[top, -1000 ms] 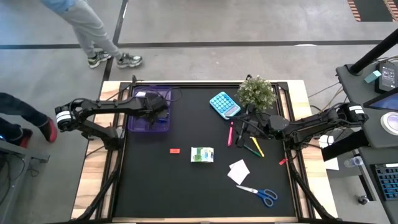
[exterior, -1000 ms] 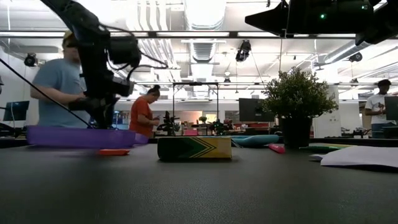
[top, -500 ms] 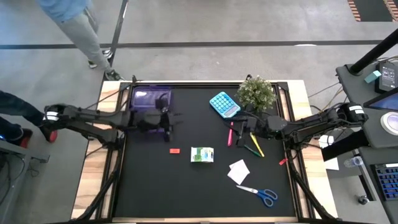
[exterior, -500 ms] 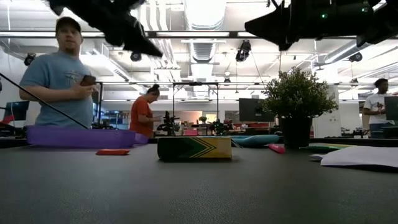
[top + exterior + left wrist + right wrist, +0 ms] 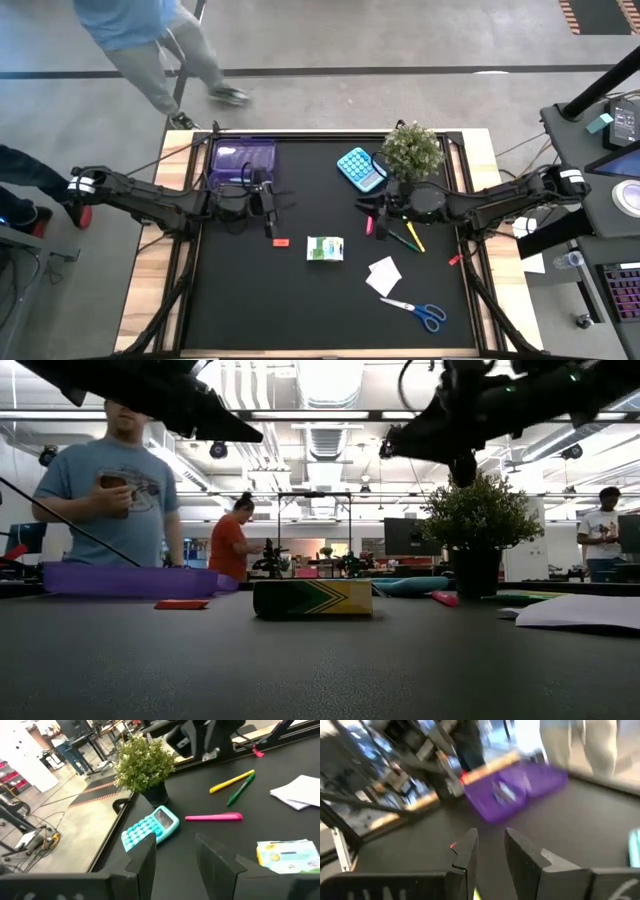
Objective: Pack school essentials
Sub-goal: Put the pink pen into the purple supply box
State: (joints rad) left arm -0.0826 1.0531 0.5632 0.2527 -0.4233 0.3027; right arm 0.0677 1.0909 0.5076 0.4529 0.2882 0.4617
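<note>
My left gripper [image 5: 270, 203] hovers open, pointing level toward the table's right, just near of the purple case [image 5: 243, 158]. My right gripper [image 5: 369, 209] hovers facing it, over the far end of the pink pen [image 5: 368, 227]. Its fingers [image 5: 516, 855] stand slightly apart with table and a bit of something yellow showing between them. A green pen [image 5: 402, 239] and a yellow pen [image 5: 415, 237] lie beside it. Flat on the black table are a red eraser [image 5: 281, 241], a green-white pack [image 5: 325, 248], a pale paper square [image 5: 384, 275] and blue-handled scissors [image 5: 417, 312].
A teal calculator [image 5: 360, 168] and a leafy potted plant [image 5: 412, 150] stand at the far right. A small red item [image 5: 455, 260] lies by the right edge. A person [image 5: 150, 40] walks past the far edge, and others stand in the room behind.
My left gripper has risen off the purple case and swung toward the table's near side and right, tipping from pointing down to nearly level. My right gripper has rolled about its own axis and tipped slightly down from about level, staying over the pens.
</note>
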